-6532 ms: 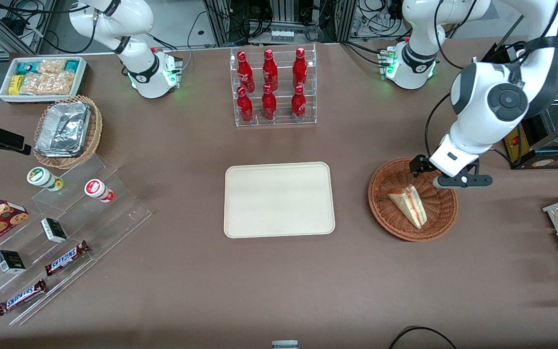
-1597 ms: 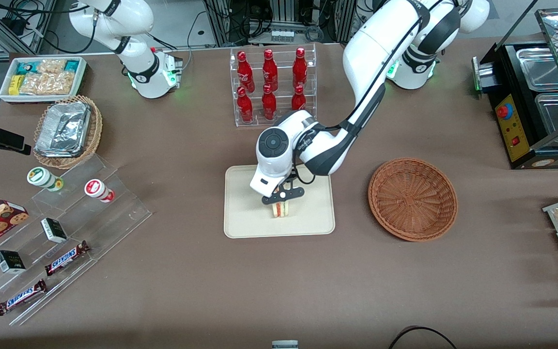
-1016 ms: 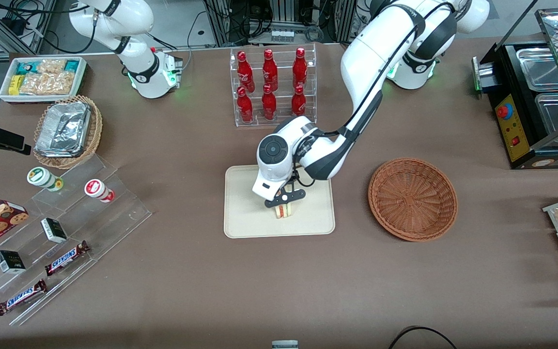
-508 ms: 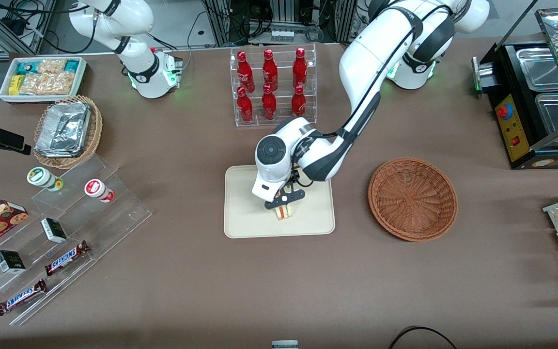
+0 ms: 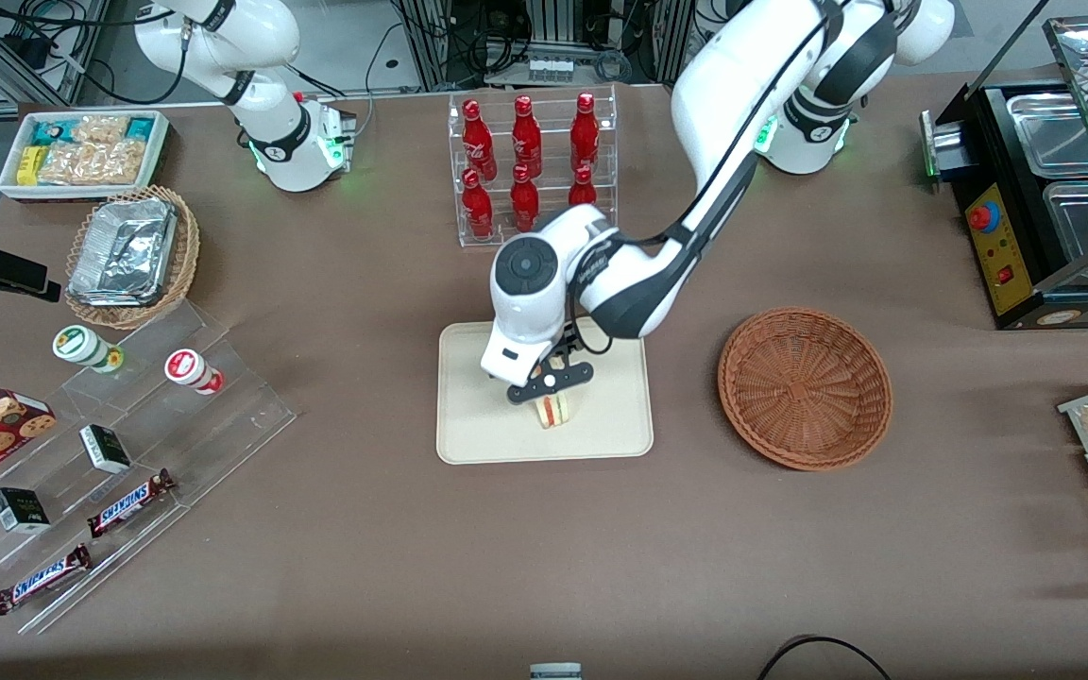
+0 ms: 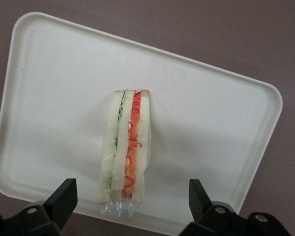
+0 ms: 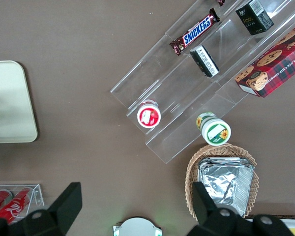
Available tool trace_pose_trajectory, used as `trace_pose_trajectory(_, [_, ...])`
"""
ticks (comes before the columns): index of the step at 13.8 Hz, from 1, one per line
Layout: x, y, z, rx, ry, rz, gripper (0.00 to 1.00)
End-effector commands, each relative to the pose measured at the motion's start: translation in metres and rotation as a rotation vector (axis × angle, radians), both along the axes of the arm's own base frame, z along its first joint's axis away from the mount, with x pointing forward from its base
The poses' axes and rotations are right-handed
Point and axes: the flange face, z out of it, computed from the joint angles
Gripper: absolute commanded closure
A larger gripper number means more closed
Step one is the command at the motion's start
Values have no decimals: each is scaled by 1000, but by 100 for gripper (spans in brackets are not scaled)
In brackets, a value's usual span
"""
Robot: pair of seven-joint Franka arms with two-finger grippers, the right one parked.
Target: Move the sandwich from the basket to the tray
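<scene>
Sandwich (image 5: 555, 411) standing on its edge on the tray (image 5: 468, 425), about the middle of it, layered cut side up with red and green filling showing between pale bread slices (image 6: 127, 147). Gripper (image 5: 550, 380) hanging well above the sandwich, fingers (image 6: 64, 196) spread wide apart to either side and touching nothing. Basket (image 5: 805, 385) sitting on the brown table (image 5: 544, 548) well apart from the tray, toward the working arm's end, with nothing inside; rack of red bottles (image 5: 530, 165) standing farther from the front camera than the tray.
</scene>
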Motion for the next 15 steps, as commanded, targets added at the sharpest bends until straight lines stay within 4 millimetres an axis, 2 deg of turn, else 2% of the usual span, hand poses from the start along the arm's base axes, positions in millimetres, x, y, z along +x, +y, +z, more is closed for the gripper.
trace_pose_trajectory(1, [7,22,49,16,-22,8,0])
trace_pose_trajectory(5, [13,52,96,11,-1,-51,0])
trace_pose_trajectory(6, [11,64,98,52,28,-50,0])
trace_pose_trajectory(7, [25,96,101,77,48,-5,0])
trace_pose_trajectory(8, [40,119,102,78,54,32,0])
trace_pose_trajectory(10, [53,146,97,94,69,-21,0])
trace_pose_trajectory(11, [62,171,96,98,79,-50,0])
trace_pose_trajectory(12, [67,199,100,99,90,-91,0])
trace_pose_trajectory(15, [69,265,123,80,94,-170,0])
